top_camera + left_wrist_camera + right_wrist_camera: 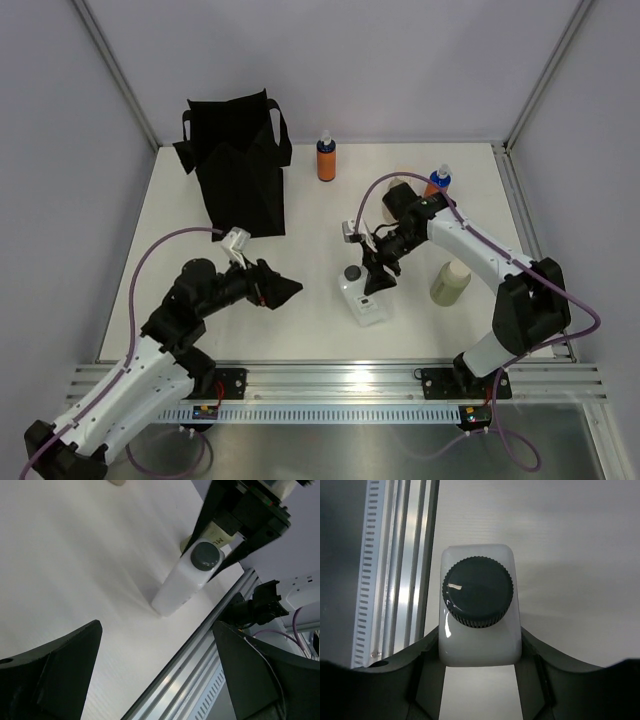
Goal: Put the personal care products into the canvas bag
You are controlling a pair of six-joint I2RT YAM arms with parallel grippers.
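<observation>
The white bottle with a grey cap [364, 298] stands near the table's front middle. My right gripper [375, 272] is closed on its shoulders from above; its wrist view shows the bottle [479, 612] held between both fingers [427, 652]. My left gripper [280, 290] is open and empty, raised, left of that bottle [186, 580]. The black canvas bag [240, 165] stands at the back left. An orange bottle [326, 158] stands at the back middle, another [437, 182] at the back right. A beige bottle [398, 193] is partly hidden behind the right arm. An olive bottle with a cream cap [450, 282] stands at the right. No amber bottle shows.
The metal rail [340, 380] runs along the table's near edge, just in front of the white bottle. White enclosure walls [100, 150] close the table at the left, back and right.
</observation>
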